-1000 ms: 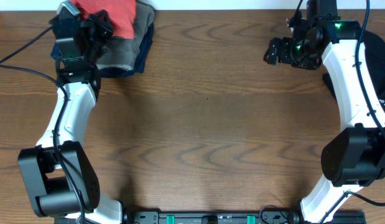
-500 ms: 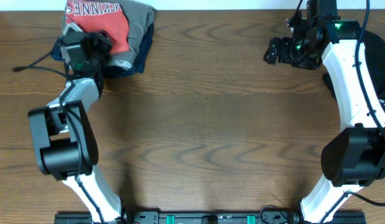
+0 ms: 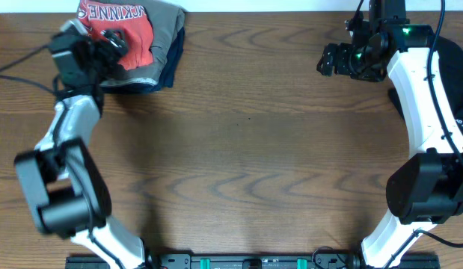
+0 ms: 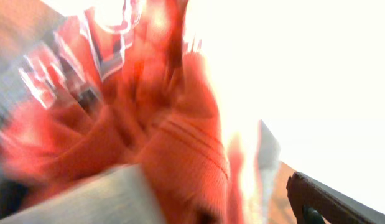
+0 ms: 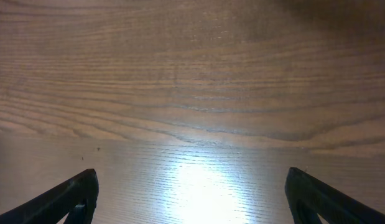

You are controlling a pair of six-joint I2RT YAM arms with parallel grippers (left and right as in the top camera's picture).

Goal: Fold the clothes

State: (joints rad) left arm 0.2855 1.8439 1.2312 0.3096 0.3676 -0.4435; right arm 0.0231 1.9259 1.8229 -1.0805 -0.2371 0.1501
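Holds the left pincer (image 3: 110, 43) spread, blurred, just over the coral-red T-shirt (image 3: 130, 30), which lies folded atop a grey and navy pile (image 3: 162, 52) at the far left of the worktop (image 3: 246, 149). Holds the right pincer (image 3: 332, 61) spread above the worktop, far right, near the limp black garment (image 3: 459, 82) at the right edge.

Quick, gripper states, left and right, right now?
Left gripper: looks open, over the red T-shirt; views blurred, no grip seen.
Right gripper: open, empty, above the table.
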